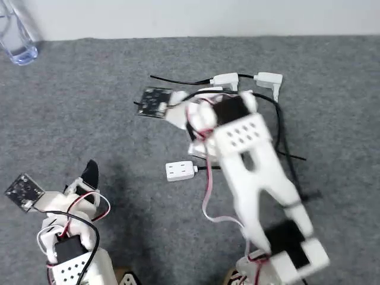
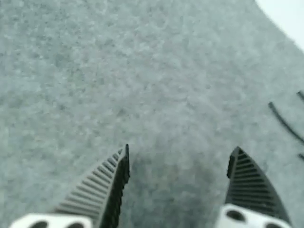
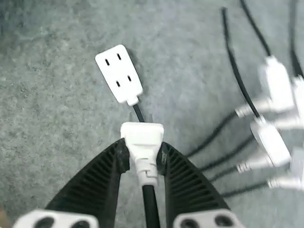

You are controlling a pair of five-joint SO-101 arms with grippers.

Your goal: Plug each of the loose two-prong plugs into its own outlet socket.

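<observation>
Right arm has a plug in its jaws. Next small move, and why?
Probably lift and tip the plug so its prongs point down over one slot pair of the outlet block. The right jaws are shut on the plug, but its prongs seem to aim at the block's cord end, while the slots face up. Pushing ahead would likely just shove the block.

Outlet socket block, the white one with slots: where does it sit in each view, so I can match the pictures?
High view: the socket block lies on the grey carpet near the middle, beside the right arm.
Right wrist view: the socket block lies just beyond the white plug clamped in the right gripper.
Left wrist view: bare carpet between the left gripper and its open fingers.
Shared landmark: the block's black cord.
</observation>
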